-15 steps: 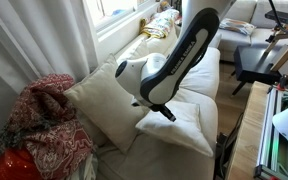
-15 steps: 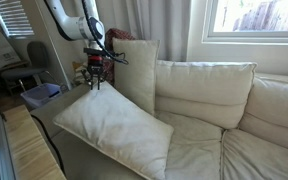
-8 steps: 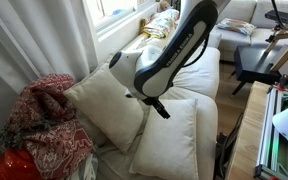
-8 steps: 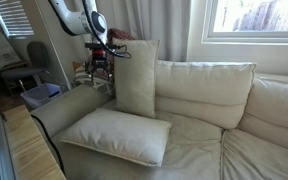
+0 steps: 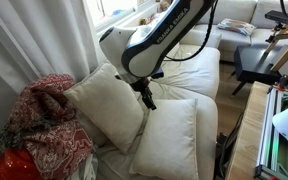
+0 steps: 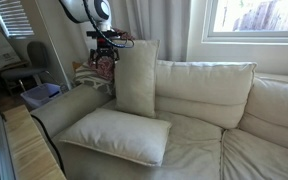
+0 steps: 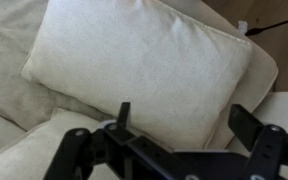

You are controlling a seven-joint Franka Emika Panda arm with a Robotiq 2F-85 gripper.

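A cream pillow point(image 5: 170, 136) point(image 6: 114, 133) lies flat on the sofa seat beside the armrest, and it fills the wrist view point(image 7: 144, 58). Behind it a second cream pillow point(image 5: 104, 104) point(image 6: 136, 78) stands upright against the sofa's end. My gripper point(image 5: 147, 97) point(image 6: 105, 52) point(image 7: 184, 115) hangs above the flat pillow, open, with nothing between its fingers point(image 7: 124, 112). It is clear of both pillows.
A red patterned blanket point(image 5: 48, 125) is bunched on the armrest end, with a red object point(image 5: 12, 165) below it. The sofa's back cushions point(image 6: 204, 90) run under a window. The armrest point(image 6: 69, 106) borders a wooden floor with a blue bin point(image 6: 40, 95). Curtains hang behind.
The gripper opened and let go of the pillow, which dropped from a tilt to lie flat on the seat. The gripper then rose and drew back towards the upright pillow.
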